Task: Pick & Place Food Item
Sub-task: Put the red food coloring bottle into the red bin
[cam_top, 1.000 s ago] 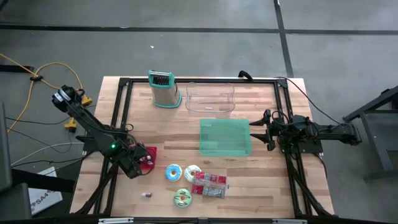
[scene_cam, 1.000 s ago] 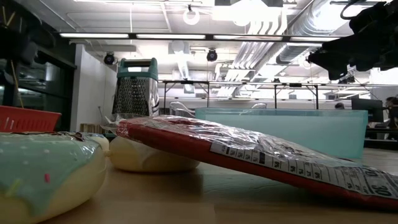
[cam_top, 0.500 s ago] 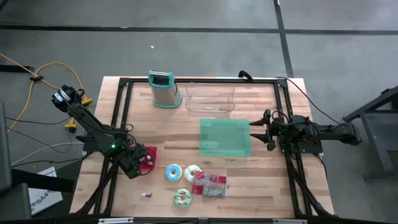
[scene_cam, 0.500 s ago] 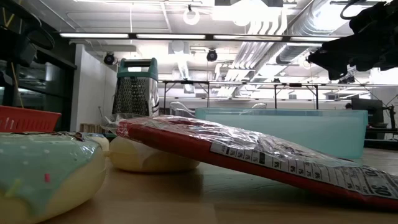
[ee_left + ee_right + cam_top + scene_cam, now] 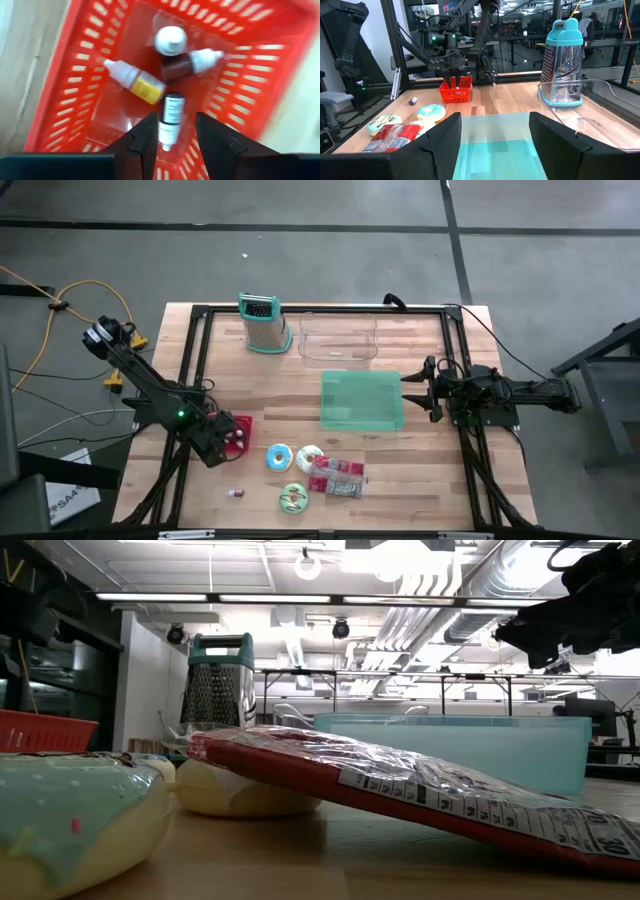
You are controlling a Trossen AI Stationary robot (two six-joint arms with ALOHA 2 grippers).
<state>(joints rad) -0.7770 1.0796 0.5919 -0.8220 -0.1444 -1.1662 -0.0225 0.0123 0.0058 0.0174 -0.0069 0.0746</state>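
The left end effector (image 5: 173,142) hangs open over the red basket (image 5: 75,75), its fingers flanking a small dropper bottle (image 5: 170,119). The right end effector (image 5: 495,131) waits open above the teal tray (image 5: 497,137).

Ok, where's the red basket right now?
In the high view the red basket sits at the table's left side, directly under the left gripper, with the blue donut just to its right. The left wrist view shows small bottles lying inside it.
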